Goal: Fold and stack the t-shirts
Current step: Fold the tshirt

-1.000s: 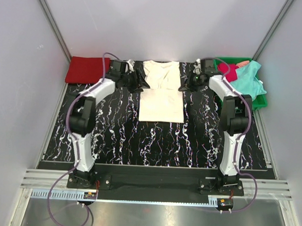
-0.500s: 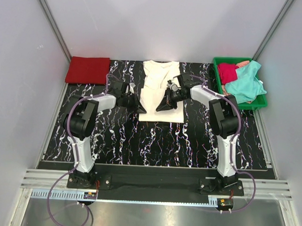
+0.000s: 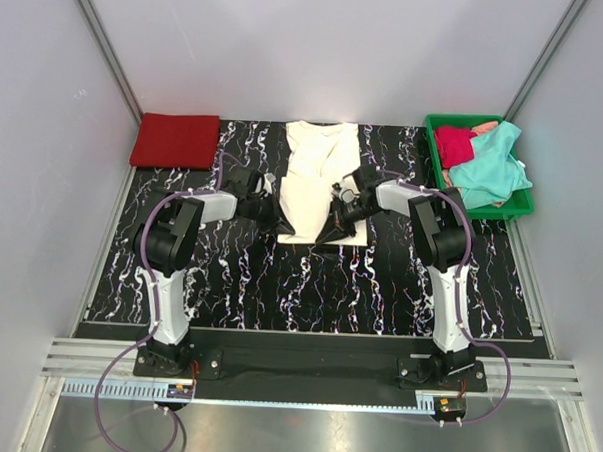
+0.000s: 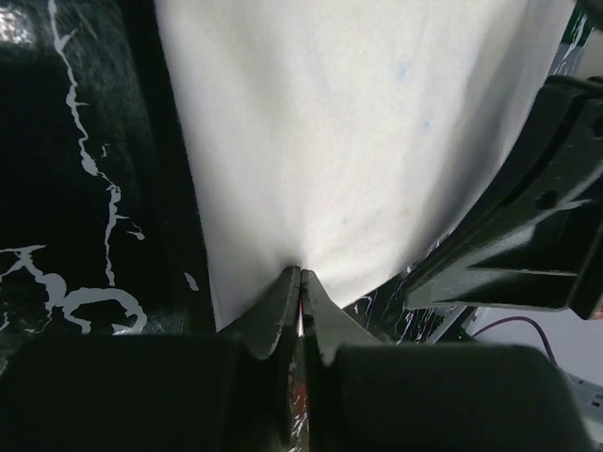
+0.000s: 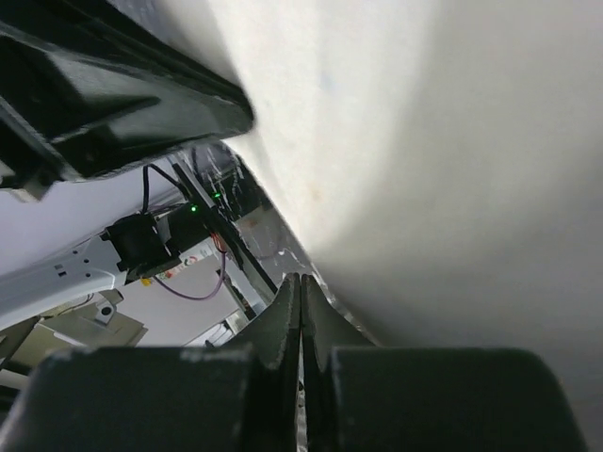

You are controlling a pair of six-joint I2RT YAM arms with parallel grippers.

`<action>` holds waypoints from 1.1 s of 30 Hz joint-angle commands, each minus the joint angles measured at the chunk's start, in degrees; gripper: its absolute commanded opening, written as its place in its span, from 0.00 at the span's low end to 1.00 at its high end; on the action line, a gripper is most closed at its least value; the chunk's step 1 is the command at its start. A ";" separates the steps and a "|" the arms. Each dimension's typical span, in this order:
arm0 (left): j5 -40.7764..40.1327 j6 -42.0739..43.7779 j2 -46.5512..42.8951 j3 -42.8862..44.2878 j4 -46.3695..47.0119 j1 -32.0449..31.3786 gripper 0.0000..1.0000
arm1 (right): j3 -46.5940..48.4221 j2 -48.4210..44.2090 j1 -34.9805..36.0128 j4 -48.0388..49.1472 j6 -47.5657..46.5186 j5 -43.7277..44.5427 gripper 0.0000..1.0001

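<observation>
The cream-white t-shirt [image 3: 319, 162] lies at the table's back middle, its near part still at full width under the two grippers. My left gripper [image 3: 289, 225] is shut on the shirt's near left edge; the left wrist view shows the cream cloth [image 4: 358, 141] pinched at the left gripper's [image 4: 301, 273] tips. My right gripper [image 3: 327, 234] is shut at about the middle of the near edge, close beside the left one. In the right wrist view the cream cloth [image 5: 452, 141] runs down into the right gripper's [image 5: 301, 279] closed tips. A folded red t-shirt [image 3: 175, 140] lies at the back left.
A green tray [image 3: 523, 203] at the back right holds a crimson t-shirt [image 3: 453, 145] and a teal t-shirt [image 3: 489, 166]. Grey walls close in the back and sides. The black marbled table [image 3: 309, 286] stretches toward the arm bases.
Both grippers came from about halfway along the shirt's sides to its near edge and drew close together. The left gripper shut during that move. The shirt's near part is as wide as before.
</observation>
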 commanded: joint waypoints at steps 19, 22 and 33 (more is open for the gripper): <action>-4.75 7.73 1.05 -2.67 -5.12 -0.52 0.08 | -25.68 -17.58 -17.84 -2.87 -3.73 12.88 0.00; -4.40 8.79 -2.55 -1.54 -8.46 -1.49 0.13 | -27.80 -22.85 -18.29 -5.77 -5.75 16.40 0.01; -12.83 1.16 -20.05 -6.25 -15.06 -2.02 0.63 | -36.50 -29.63 -17.59 17.84 16.03 11.04 0.52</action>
